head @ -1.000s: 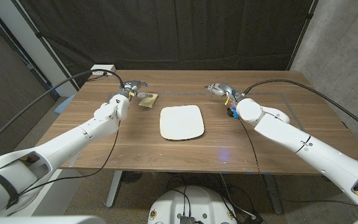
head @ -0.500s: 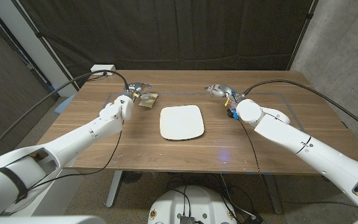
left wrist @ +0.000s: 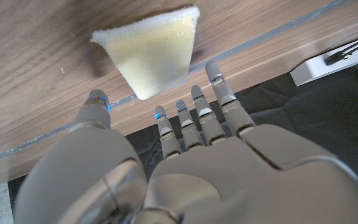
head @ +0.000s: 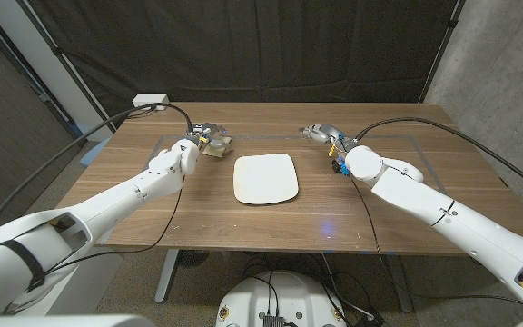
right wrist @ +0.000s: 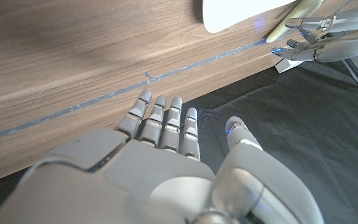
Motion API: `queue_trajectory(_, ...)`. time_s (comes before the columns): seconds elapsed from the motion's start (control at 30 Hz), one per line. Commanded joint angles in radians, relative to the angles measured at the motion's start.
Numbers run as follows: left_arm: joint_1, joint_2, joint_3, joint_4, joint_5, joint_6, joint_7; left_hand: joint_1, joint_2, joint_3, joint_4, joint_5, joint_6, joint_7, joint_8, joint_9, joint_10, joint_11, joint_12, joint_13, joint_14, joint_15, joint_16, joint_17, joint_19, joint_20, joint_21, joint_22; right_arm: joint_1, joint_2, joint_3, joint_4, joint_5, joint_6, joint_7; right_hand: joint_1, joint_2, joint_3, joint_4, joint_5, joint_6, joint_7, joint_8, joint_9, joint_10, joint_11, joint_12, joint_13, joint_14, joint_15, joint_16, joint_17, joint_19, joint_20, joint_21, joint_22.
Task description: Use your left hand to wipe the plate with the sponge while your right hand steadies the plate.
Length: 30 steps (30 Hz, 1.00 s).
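Left hand: the left hand (head: 203,133) is over the far left part of the wooden table (head: 389,213), right at the sponge; in the left wrist view its fingers (left wrist: 199,118) are straight and a little apart, they hold nothing, and the tips are close to the sponge edge; I cannot tell if they touch it
Sponge: the yellow sponge (left wrist: 151,51) lies on the table, near the far left corner of the plate but apart from it
Plate: the white squarish plate (head: 265,178) lies in the middle of the table, between the two arms; no hand touches it
Right hand: the right hand (head: 320,133) is beyond the far right corner of the plate, apart from it; in the right wrist view its fingers (right wrist: 160,122) are stretched, side by side, and grip nothing
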Motion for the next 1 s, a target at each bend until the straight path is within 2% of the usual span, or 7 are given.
queue_trajectory(0.03, -0.008, 0.000, 0.041, -0.013, 0.063, 0.048, -0.031, 0.012, 0.011, 0.001, -0.006, 0.007, -0.002, -0.003, -0.010, 0.000, -0.008, -0.010, -0.006, 0.000, 0.004, -0.035, -0.005, -0.001, 0.004, -0.002, -0.008, 0.000, -0.009, 0.002, 0.007, 0.001, 0.008, -0.001, -0.008, 0.003, -0.011, 0.000, -0.003, -0.004, 0.014, 0.000, 0.000, 0.002, 0.012, 0.000, -0.005, 0.003, 0.004, 0.003, -0.002, 0.004, -0.002, -0.002, -0.001, 0.004)
queue_trajectory(0.37, -0.034, -0.013, 0.087, 0.017, 0.123, 0.064, -0.083, 0.041, 0.028, 0.014, -0.012, 0.009, -0.019, -0.007, -0.025, 0.000, -0.034, -0.011, -0.022, 0.000, -0.015, -0.030, -0.020, -0.002, 0.007, -0.008, -0.016, 0.000, -0.012, 0.003, 0.007, -0.005, 0.006, -0.008, -0.017, 0.001, -0.011, 0.000, -0.001, -0.004, 0.018, -0.001, -0.001, 0.002, 0.019, 0.002, -0.005, 0.003, 0.010, 0.004, 0.000, 0.005, -0.002, -0.003, -0.001, 0.004)
queue_trajectory(0.53, -0.039, -0.022, 0.094, 0.036, 0.135, 0.058, -0.072, 0.072, 0.071, 0.036, -0.010, 0.009, 0.038, -0.001, -0.014, 0.001, 0.000, -0.017, -0.015, 0.000, 0.011, -0.050, -0.018, -0.001, 0.026, -0.028, -0.019, 0.000, -0.014, 0.005, 0.007, -0.007, 0.006, -0.014, -0.024, 0.000, -0.010, 0.000, 0.000, -0.005, 0.021, -0.001, -0.001, 0.002, 0.023, 0.002, -0.005, 0.003, 0.009, 0.005, -0.001, 0.005, -0.002, -0.003, -0.001, 0.004)
queue_trajectory(0.73, -0.035, -0.036, 0.098, 0.059, 0.160, 0.059, -0.009, 0.150, 0.139, 0.087, -0.023, -0.010, 0.194, 0.045, 0.018, 0.000, 0.147, -0.066, 0.008, 0.000, 0.129, -0.105, 0.000, -0.005, 0.094, -0.075, -0.018, 0.000, -0.011, 0.009, 0.004, -0.006, 0.004, -0.021, -0.028, -0.001, -0.010, -0.001, 0.000, -0.005, 0.024, -0.001, -0.002, 0.002, 0.024, 0.001, -0.006, 0.003, 0.009, 0.005, -0.001, 0.005, -0.001, -0.002, -0.001, 0.004)
queue_trajectory(0.83, -0.024, -0.044, 0.095, 0.072, 0.177, 0.066, 0.062, 0.212, 0.188, 0.137, -0.028, -0.034, 0.350, 0.100, 0.054, -0.002, 0.295, -0.076, 0.025, 0.002, 0.262, -0.145, 0.022, -0.004, 0.155, -0.106, -0.004, 0.002, -0.007, 0.011, 0.003, -0.004, 0.006, -0.025, -0.026, -0.001, -0.009, -0.001, 0.001, -0.005, 0.026, 0.000, -0.002, 0.002, 0.024, 0.001, -0.007, 0.003, 0.009, 0.005, -0.001, 0.006, 0.000, -0.003, -0.001, 0.004)
queue_trajectory(0.9, -0.017, -0.050, 0.090, 0.079, 0.181, 0.067, 0.105, 0.236, 0.202, 0.163, -0.028, -0.035, 0.428, 0.107, 0.069, -0.003, 0.385, -0.072, 0.035, 0.004, 0.330, -0.166, 0.029, -0.002, 0.171, -0.121, -0.001, 0.002, -0.005, 0.013, 0.002, -0.001, 0.005, -0.025, -0.026, -0.002, -0.008, -0.001, 0.002, -0.005, 0.028, -0.001, -0.002, 0.002, 0.025, 0.000, -0.007, 0.003, 0.009, 0.004, -0.001, 0.006, -0.001, -0.003, -0.001, 0.004)
queue_trajectory(1.0, -0.006, -0.058, 0.086, 0.095, 0.193, 0.070, 0.185, 0.267, 0.228, 0.205, -0.020, -0.034, 0.511, 0.116, 0.083, -0.001, 0.490, -0.082, 0.040, 0.010, 0.448, -0.172, 0.055, 0.013, 0.188, -0.129, 0.004, 0.004, 0.000, 0.015, 0.000, 0.004, 0.007, -0.028, -0.024, -0.002, -0.007, -0.001, 0.002, -0.005, 0.028, -0.001, -0.002, 0.002, 0.025, 0.000, -0.007, 0.003, 0.009, 0.004, -0.001, 0.006, -0.001, -0.004, -0.001, 0.004)
